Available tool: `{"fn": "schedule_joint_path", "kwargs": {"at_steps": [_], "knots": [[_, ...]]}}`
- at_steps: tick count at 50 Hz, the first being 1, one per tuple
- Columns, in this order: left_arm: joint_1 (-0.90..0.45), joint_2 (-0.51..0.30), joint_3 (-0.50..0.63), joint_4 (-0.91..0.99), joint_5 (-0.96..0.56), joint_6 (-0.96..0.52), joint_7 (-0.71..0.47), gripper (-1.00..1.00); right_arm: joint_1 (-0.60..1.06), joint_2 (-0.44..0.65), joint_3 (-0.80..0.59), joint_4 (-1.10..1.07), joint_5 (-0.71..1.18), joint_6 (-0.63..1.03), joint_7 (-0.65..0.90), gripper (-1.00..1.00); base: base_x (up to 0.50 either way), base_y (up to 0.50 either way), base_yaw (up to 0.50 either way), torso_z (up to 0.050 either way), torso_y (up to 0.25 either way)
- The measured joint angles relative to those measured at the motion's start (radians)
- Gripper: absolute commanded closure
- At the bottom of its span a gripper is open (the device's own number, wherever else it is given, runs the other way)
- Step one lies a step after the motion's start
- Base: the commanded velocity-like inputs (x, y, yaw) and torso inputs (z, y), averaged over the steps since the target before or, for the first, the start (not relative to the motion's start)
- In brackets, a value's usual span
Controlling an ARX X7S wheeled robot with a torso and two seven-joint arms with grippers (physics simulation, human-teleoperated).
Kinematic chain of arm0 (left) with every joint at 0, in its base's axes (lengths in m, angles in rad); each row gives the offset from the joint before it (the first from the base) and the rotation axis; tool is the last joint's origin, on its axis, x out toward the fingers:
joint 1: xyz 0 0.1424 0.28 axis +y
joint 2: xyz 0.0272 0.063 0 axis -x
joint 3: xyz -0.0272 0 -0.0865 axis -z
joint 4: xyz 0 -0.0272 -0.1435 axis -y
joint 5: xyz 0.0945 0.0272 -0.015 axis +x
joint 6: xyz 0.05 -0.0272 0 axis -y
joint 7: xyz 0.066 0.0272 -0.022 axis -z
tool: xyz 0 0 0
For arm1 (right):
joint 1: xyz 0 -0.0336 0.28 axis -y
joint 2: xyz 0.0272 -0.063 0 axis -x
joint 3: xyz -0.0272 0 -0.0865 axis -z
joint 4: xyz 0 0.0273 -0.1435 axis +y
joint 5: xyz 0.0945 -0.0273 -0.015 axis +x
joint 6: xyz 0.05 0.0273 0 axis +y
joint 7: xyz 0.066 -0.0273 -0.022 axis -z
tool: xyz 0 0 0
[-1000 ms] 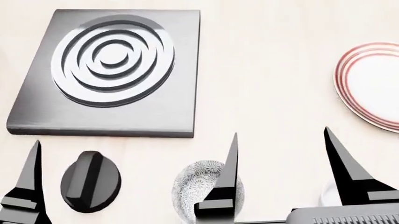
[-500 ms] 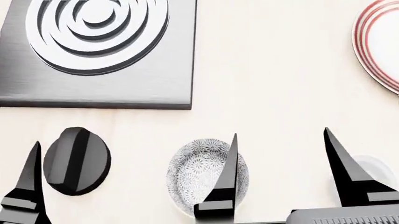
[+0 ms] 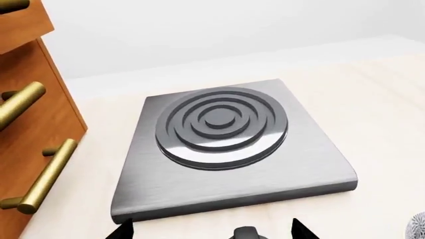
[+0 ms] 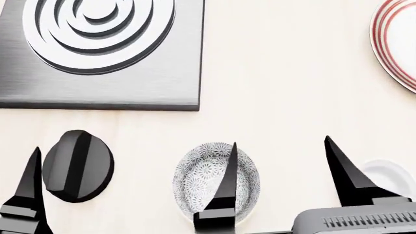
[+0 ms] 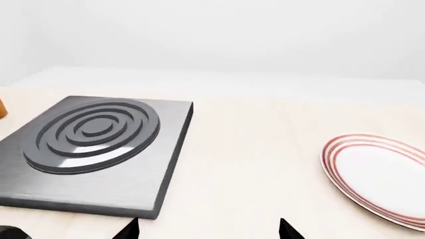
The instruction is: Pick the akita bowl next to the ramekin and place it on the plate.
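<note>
Two end effectors: right end effector (image 4: 279, 165) spread wide, holding nothing; left end effector (image 4: 29, 195) spread cannot be told.
Plate (image 4: 393, 44): empty, ahead and right of the right end effector, well apart.
Akita bowl (image 4: 201, 180): empty, under its left finger.
Ramekin (image 4: 390, 178): empty, just beside its right finger.

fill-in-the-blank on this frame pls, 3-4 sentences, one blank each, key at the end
1. In the head view, the right gripper has its fingers spread apart, so it is ____.
2. The akita bowl lies on the table between the black knob and the ____.
3. The plate has ____ rings around its rim.
4. The plate holds ____ bowls.

Missing words: open; ramekin; red; no
</note>
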Motion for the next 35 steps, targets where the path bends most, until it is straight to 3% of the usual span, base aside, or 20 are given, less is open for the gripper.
{"fn": "schedule_joint_path", "kwargs": {"at_steps": [35], "knots": [[0.001,0.0,0.012,-0.003,0.007,0.005,0.001,-1.0,-0.079,-0.026,0.0,0.111,0.198,-0.168,-0.115,-1.0,0.0,0.0,0.0,0.0,0.0]]}}
